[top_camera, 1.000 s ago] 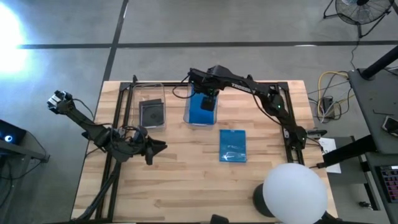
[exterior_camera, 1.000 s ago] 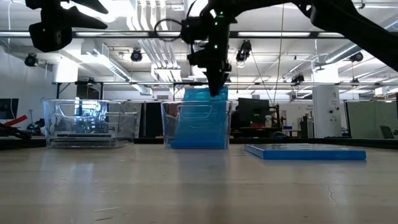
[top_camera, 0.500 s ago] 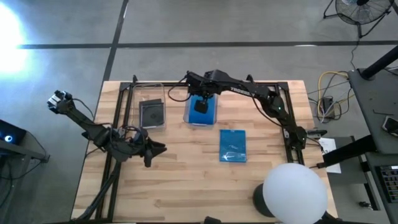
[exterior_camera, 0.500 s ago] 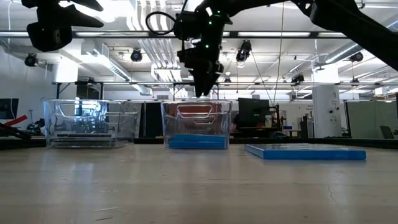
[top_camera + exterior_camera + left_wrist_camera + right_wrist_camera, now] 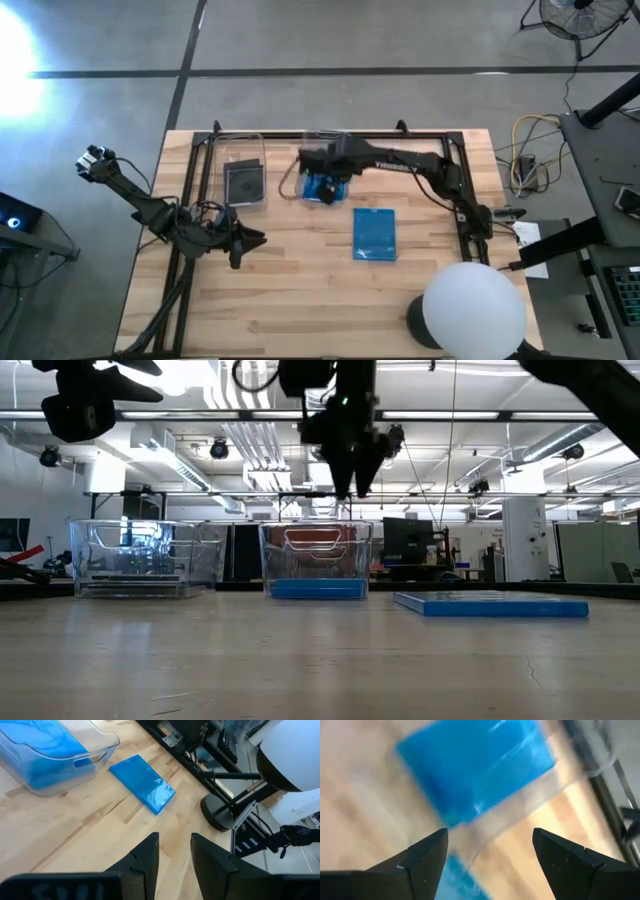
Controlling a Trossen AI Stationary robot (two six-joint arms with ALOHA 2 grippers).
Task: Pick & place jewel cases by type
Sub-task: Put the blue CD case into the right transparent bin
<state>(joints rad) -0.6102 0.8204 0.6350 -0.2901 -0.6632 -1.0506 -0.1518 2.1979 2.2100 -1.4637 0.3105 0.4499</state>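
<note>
Blue cases in bin: bright blue, flat and glossy, lying on the floor of the middle clear bin (image 5: 315, 560); in the high view the blue cases (image 5: 318, 188) show partly under the right arm.
Loose blue case: a thin blue case (image 5: 374, 233) with a printed sheen, flat on the bare wood well apart from the bins; seen edge-on in the low view (image 5: 490, 604) and from above in the left wrist view (image 5: 142, 783).
Dark case: a grey-black square case (image 5: 245, 182) flat inside the left clear bin (image 5: 243, 145).
Bins: clear hard plastic, rectangular with rounded corners and thin walls (reflections blur what is inside from table height).
Right gripper: the right gripper (image 5: 322, 188) hangs above the middle bin, its fingers spread wide and holding nothing; the right wrist view (image 5: 490, 852) shows blue plastic between the two dark fingertips but not touched.
Left gripper: the left gripper (image 5: 250, 240) waits high over the table's left side, fingers a small gap apart, empty.
Change: a second ago a blue case stood tilted in the middle bin under the right gripper; it now lies flat, and the gripper has risen clear of it.
Table: pale wooden planks with a black metal frame along its edges.
Room: grey concrete floor, a white round lamp head (image 5: 474, 305) at the table's near right corner, ceiling pipes and strip lights beyond.
</note>
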